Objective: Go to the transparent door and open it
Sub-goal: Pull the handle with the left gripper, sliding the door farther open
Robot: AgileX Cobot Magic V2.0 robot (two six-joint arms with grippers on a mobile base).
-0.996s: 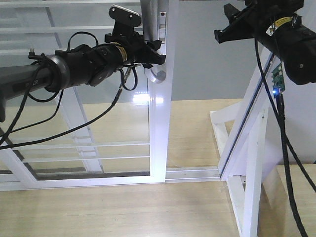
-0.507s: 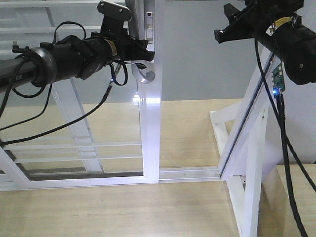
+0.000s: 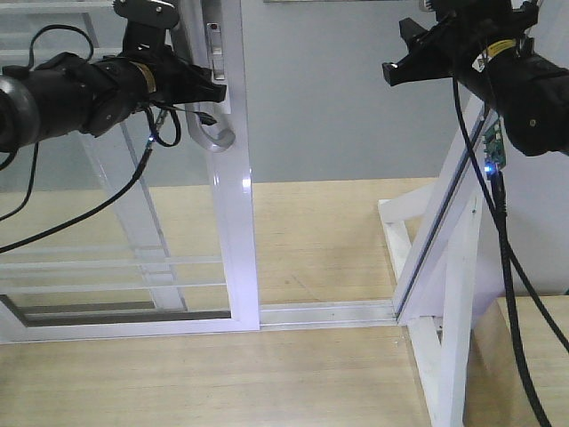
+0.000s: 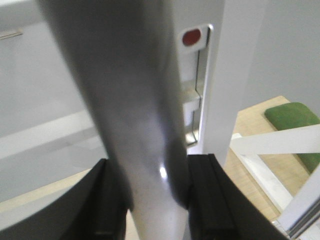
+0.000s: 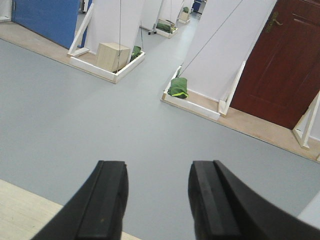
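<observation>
Exterior front-facing view puts the transparent door (image 3: 233, 222) left of centre, standing in its floor track (image 3: 324, 313), with a wide gap between its handle upright and the braced white post (image 3: 453, 267) on the right. Your left end effector (image 3: 203, 89) is closed on the curved grey pull handle (image 3: 218, 140). The left wrist view confirms this, with both black fingers (image 4: 107, 200) pressed against the smooth metal bar. That bar is round and glossy, so the likeliest failure is the fingers sliding along it or twisting off if you pull at an angle to the track. An off-axis pull could also bind the frame in the rail. Watch the slack black cable (image 3: 167, 132) hanging just beside the handle's hooked end, where it could catch. The right end effector (image 3: 400, 67) hangs well apart, fingers spread and holding nothing, but its cable runs close to the post and could foul there if the base shifts. As for writing, the lock plate (image 4: 192, 37) shows only a red dot and no text. The yellow label (image 3: 503, 44) on the right arm is too small to read, as are any markings on the green circuit board (image 3: 494, 142).
</observation>
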